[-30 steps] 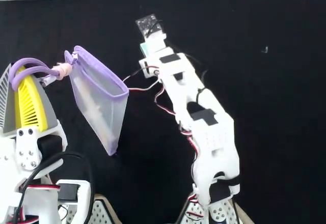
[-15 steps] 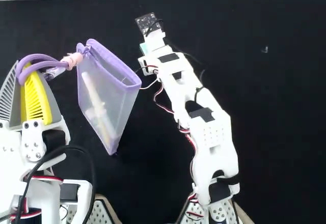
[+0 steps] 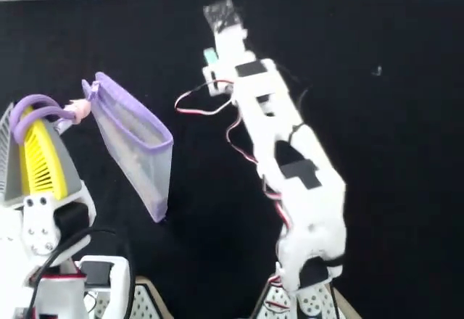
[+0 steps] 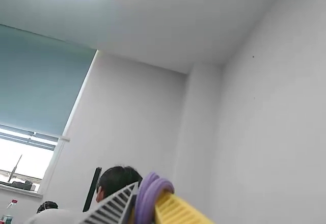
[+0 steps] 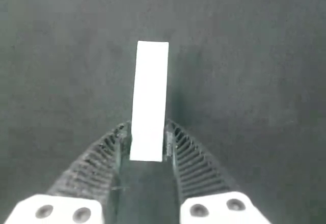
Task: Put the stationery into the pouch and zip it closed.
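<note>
Right end effector (image 5: 147, 132): clamped on a white block (image 5: 150, 96), fingers pinching its near end so most of it sticks out past the tips. It's way out at the far middle of the bench (image 3: 377, 152), at the end of a fully stretched arm (image 3: 223, 16).
Left end effector (image 3: 27, 116): near left corner, pointing up, yellow and grey fingers closed on the pouch's purple strap (image 3: 36, 107). From its own wrist cam you can see the strap (image 4: 153, 191) squeezed between the two fingers (image 4: 145, 196).
Pouch (image 3: 134, 148): hanging off that strap just right of the left end effector, well apart from the right one. See-through purple body with a darker purple top edge, tilted so the top edge slants down to the right. Can't tell if the bottom corner actually touches the bench.
Zip pull: little pink bit (image 3: 78, 106) right where the strap meets the pouch's top left corner.
Inside the pouch: a white, stick-like thing, lying along it.
White block vs pouch: well apart, block is farther back and to the right.
</note>
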